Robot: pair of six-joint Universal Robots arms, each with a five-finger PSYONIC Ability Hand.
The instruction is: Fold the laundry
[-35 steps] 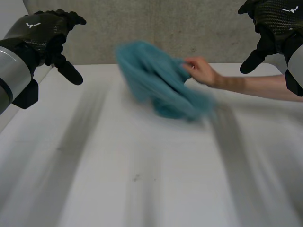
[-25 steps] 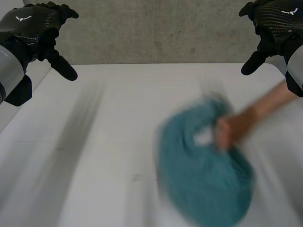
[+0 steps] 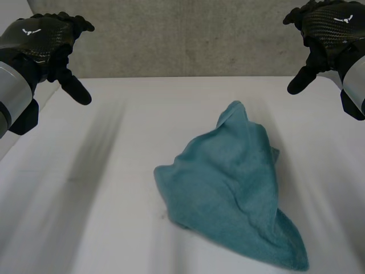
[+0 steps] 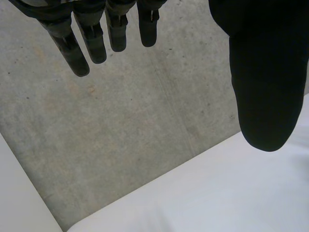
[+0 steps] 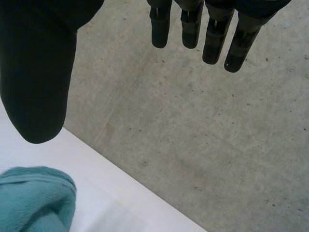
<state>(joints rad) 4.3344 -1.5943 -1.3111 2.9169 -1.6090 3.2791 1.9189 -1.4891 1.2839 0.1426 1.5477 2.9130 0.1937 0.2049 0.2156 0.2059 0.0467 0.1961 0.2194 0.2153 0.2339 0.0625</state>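
I'm viewing the white table [image 3: 97, 188], where a teal towel [image 3: 231, 188] is lying crumpled right of centre. It's looking soft, light and limp, so I'm judging its corners the best places to pinch. The left robot hand [image 3: 43, 37] and right robot hand [image 3: 328, 23] are hovering released, well apart from it. No readable writing is showing.

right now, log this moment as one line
teal towel: crumpled on white table, unfolded | left robot hand: open, raised, clear of towel | right robot hand: open, raised, clear of towel
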